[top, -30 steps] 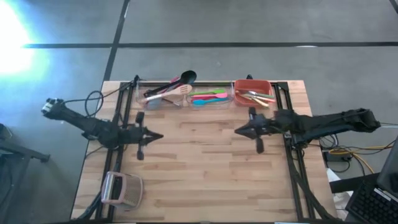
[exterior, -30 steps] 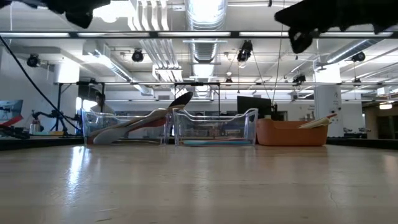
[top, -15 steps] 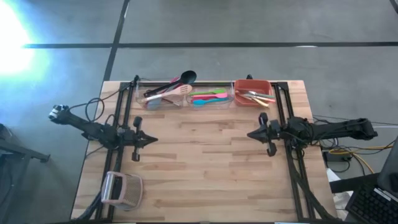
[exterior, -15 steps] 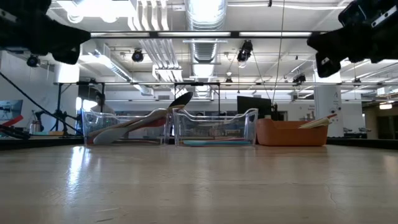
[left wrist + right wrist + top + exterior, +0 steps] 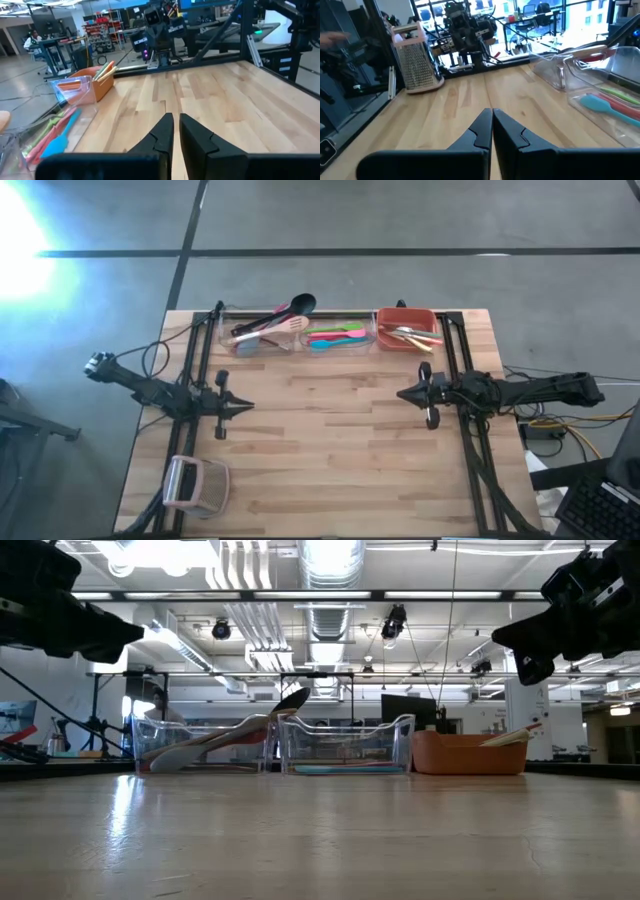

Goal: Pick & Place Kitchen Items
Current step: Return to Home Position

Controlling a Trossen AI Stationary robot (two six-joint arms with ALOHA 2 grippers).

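While all the utensils (image 5: 335,335) lie lengthwise in the bins (image 5: 345,314) along the worktop's (image 5: 330,450) far edge, left claw (image 5: 243,408) and right claw (image 5: 402,394), both pinched together and empty, hang at mid-depth, equally distant from them.

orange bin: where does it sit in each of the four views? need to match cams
High view: orange bin at the table's far edge, rightmost of the three bins.
Low view: right of centre, just right of the two clear bins.
Left wrist view: upper left, on the table's edge.
Right wrist view: not in it.
Shared landmark: the middle clear bin next to it, visible in all four.
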